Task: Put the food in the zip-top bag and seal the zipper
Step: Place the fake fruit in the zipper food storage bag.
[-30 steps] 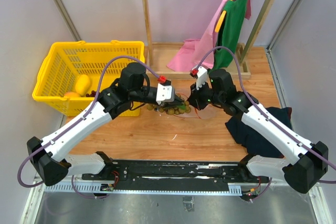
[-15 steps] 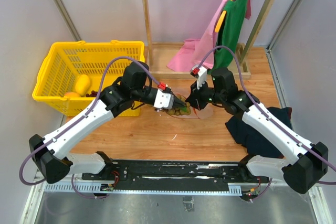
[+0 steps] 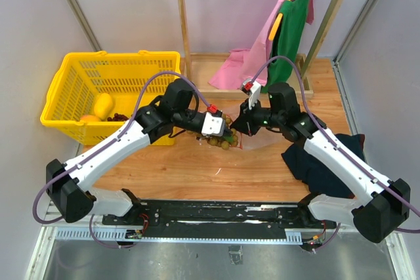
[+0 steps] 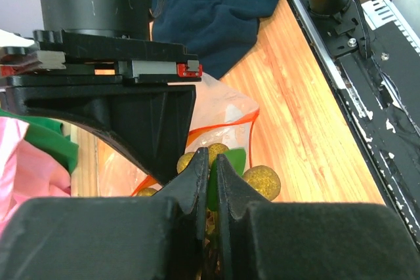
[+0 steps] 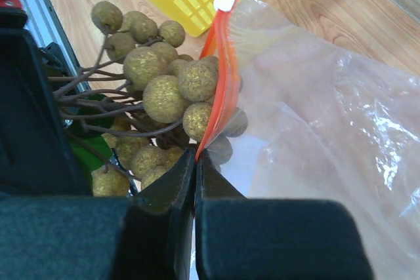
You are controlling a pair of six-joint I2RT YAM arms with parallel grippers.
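Right wrist view gives you the relation that matters: the right pincer (image 5: 195, 155) is closed almost flat on the red strip (image 5: 216, 70) at the mouth of the clear bag (image 5: 328, 116), and the strip stands up from its fingers to a white end piece. The brownish longan bunch (image 5: 157, 96) presses against the strip from the basket side. Most of it sits outside the mouth, while one or two lower longans seem to show through the plastic.

On the left wrist view, the left pincer (image 4: 210, 162) is nearly closed on the stem and leaf of the bunch, with longans hanging just past its tips and the bag straight ahead. The left arm carries the fruit and the right arm only holds the mouth, so the push has to run along the left fingers, past the strip and into the bag. The risk, as I judge it, is longans snagging on that edge.

Over in the yellow basket (image 3: 72, 70) lie the yellow fruit (image 3: 103, 105), the small orange one (image 3: 89, 119) and the dark grapes (image 3: 119, 117), all yet to be bagged.
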